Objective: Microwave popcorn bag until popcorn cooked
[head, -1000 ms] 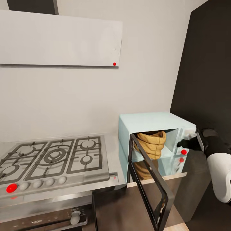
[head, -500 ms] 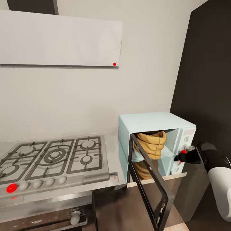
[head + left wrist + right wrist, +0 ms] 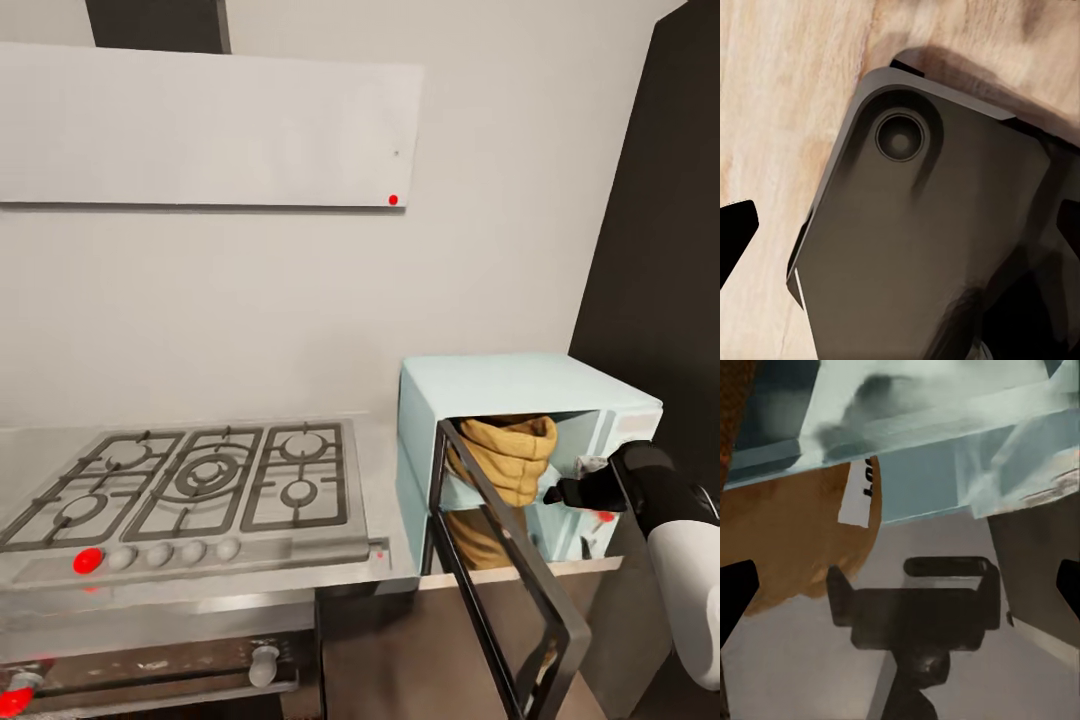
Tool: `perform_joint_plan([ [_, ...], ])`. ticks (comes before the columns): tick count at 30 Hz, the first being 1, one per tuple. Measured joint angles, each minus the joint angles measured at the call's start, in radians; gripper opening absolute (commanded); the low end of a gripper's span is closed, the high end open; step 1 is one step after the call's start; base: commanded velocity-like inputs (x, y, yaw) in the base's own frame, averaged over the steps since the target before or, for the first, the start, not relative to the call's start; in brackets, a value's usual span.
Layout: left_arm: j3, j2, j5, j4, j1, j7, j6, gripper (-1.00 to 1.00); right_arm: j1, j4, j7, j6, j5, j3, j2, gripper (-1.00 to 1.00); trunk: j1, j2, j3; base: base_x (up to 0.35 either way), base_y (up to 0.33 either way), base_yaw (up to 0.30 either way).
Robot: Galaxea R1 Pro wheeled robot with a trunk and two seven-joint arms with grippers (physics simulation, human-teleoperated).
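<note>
- One popcorn bag [image 3: 505, 460] is sitting inside the one microwave [image 3: 520, 390], upright with its rolled rim up near the cavity ceiling. The microwave itself is sitting on the countertop [image 3: 385, 560].
- The microwave door [image 3: 505, 580] is hanging wide open, swung out toward the robot, so I'd say closing it is the step in hand.
- The right gripper [image 3: 570, 490] is hovering just in front of the control panel side, holding nothing. Its fingers are spread wide open.
- The left gripper is spread open too; the left wrist view is looking at a dark panel [image 3: 922, 247] over wood.
- The bag looks like light, soft crumpled paper, so I'm guessing it would squash easily. The rolled rim seems the sturdiest place to grab.
- Also counting one gas hob [image 3: 200, 480] beside it.
</note>
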Motion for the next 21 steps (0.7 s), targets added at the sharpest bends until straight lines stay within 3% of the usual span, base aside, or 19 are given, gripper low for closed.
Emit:
perform_joint_plan([
  [5,-0.001,0.0,-0.001,0.0,0.0,0.0,-0.001,1.0,0.0,0.0,0.0,0.0,0.003,-0.001,-0.002,1.0,0.0,0.0,0.0,-0.03,0.0,0.038],
  [13,-0.001,-0.001,-0.002,0.0,0.0,0.0,-0.001,1.0,0.0,-0.002,0.0,-0.001,0.002,-0.002,0.0,1.0,0.001,0.0,0.0,-0.301,0.0,0.001],
  [18,-0.001,-0.001,-0.003,-0.001,0.0,0.0,-0.001,1.0,0.0,-0.045,0.0,-0.001,-0.005,-0.005,0.009,1.0,0.001,0.0,0.0,-0.329,0.0,0.0],
  [21,-0.001,-0.001,-0.003,-0.001,0.0,0.0,-0.001,1.0,0.0,-0.109,0.006,-0.015,-0.025,-0.013,0.021,1.0,0.0,0.0,0.0,-0.072,0.0,0.0],
])
